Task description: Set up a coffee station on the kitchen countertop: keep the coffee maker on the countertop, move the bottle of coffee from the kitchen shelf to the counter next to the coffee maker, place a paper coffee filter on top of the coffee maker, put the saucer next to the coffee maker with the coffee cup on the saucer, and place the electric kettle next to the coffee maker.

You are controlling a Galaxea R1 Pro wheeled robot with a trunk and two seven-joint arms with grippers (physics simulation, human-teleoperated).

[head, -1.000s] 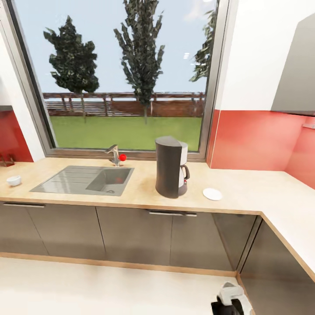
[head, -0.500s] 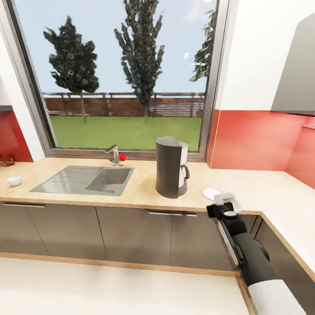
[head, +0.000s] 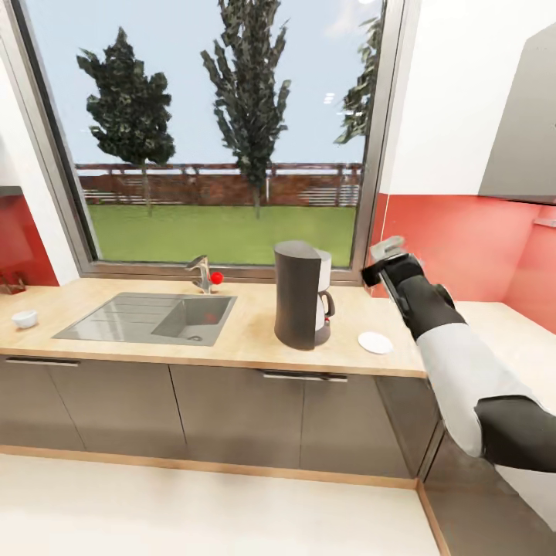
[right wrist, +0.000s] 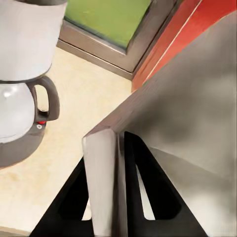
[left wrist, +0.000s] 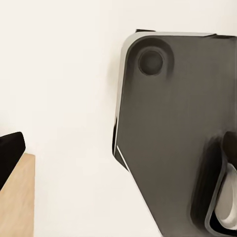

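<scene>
step: saucer/cup setup | my right tool point(head: 384, 261) holding a white item, right-centre above small flat white saucer point(head: 375, 343) | next: fetch cup

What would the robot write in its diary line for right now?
right claw: raised above saucer, holding a white item | coffee maker: on countertop | saucer: beside it, bare

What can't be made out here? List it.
Right gripper, head view: too small, jaws' state unclear.
Coffee maker, right wrist view: cut off by the edge.
White item, head view: too small to name.
Dark panel, left wrist view: blurred, unidentifiable.
</scene>
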